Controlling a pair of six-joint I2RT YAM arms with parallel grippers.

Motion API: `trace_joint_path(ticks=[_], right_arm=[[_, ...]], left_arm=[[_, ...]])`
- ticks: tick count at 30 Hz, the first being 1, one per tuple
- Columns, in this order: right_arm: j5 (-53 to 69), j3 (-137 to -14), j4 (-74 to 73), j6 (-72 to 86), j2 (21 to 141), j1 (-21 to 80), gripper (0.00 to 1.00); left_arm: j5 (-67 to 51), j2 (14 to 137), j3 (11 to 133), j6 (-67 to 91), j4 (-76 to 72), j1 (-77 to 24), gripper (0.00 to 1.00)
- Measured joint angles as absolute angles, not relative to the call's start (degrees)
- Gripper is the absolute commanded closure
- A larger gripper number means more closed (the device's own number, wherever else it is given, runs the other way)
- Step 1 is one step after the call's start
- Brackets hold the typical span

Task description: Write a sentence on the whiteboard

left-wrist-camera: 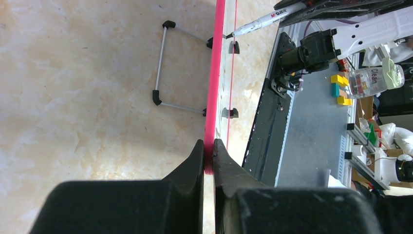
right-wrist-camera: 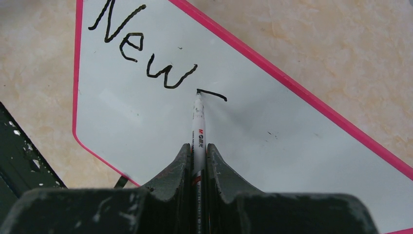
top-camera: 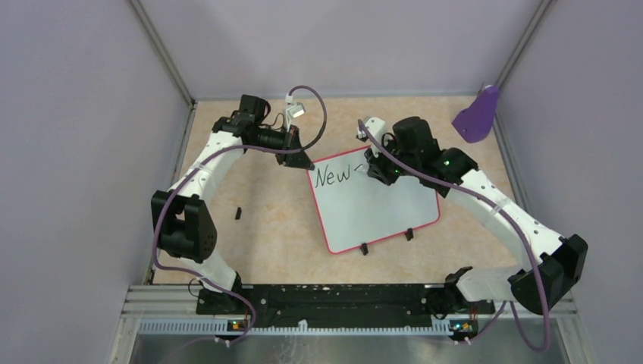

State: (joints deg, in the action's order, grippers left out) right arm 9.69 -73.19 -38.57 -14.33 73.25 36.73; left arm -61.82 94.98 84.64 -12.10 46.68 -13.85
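The whiteboard [top-camera: 375,208] is tilted up over the table with its pink rim [left-wrist-camera: 214,87] and two black clip feet toward the arms. My left gripper [top-camera: 297,158] is shut on the board's far left corner; its jaws pinch the rim [left-wrist-camera: 209,156]. My right gripper [top-camera: 377,168] is shut on a white marker [right-wrist-camera: 198,131] whose tip touches the board. The sentence [top-camera: 334,175] reads "New" with one short stroke [right-wrist-camera: 213,94] after it; it also shows in the right wrist view [right-wrist-camera: 141,48].
A purple object [top-camera: 478,114] sits at the far right corner. A small black piece [top-camera: 238,214] lies left of the board. A wire stand [left-wrist-camera: 165,63] shows beside the board's edge. Purple walls enclose the table.
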Motion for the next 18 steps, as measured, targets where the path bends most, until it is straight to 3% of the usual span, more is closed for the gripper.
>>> trace_joint_path(ticks=[18], right_arm=[[8.6,-71.7,-40.4,-14.9,72.0,36.8,1.00]], left_arm=[[-61.9,95.0,84.6,-12.1,46.7,-13.8,1.00]])
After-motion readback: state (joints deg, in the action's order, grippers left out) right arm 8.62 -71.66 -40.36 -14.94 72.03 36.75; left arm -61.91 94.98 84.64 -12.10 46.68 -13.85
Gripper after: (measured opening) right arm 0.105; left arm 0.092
